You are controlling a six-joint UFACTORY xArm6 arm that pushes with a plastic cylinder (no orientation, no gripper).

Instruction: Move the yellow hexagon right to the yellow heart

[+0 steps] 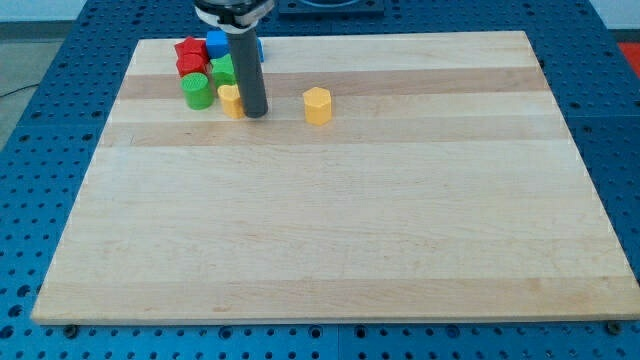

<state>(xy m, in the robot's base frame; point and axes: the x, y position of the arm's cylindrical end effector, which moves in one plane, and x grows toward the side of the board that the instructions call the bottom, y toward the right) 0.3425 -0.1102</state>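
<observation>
My tip stands on the desk near its top-left corner, touching or just beside the right side of a yellow block whose shape is partly hidden by the rod; it may be the yellow heart. The tool is a plain rod with nothing that opens or closes, and it grips nothing. The yellow hexagon sits to the view's right of my tip, apart from it, toward the desk's top edge. Left of my tip, a cluster crowds the top-left corner: a green cylinder, a red block, a blue block and a second green block, packed close together.
</observation>
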